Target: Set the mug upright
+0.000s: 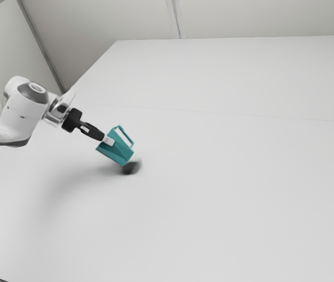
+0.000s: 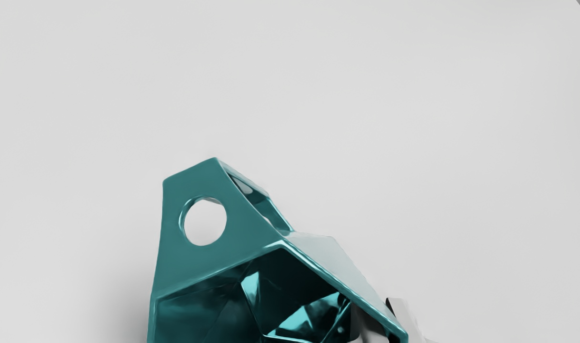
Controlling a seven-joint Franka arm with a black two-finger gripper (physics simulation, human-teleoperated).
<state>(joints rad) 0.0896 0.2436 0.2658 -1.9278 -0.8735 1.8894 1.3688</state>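
Note:
In the exterior view my gripper (image 1: 106,140) reaches down from the upper left and is shut on the wall of the teal mug (image 1: 117,154). The mug hangs tilted, its mouth facing my hand and its base pointing down toward the exterior view's right, just over a dark shadow. Whether the base touches the table cannot be told. From the wrist, the mug (image 2: 242,228) shows its open faceted inside and its handle with a round hole; the gripper (image 2: 386,324) has one finger inside the rim and the other outside.
The white table (image 1: 231,200) spreads around the mug. Behind it, in the exterior view, lies another pale flat surface (image 1: 225,73) with a wall beyond.

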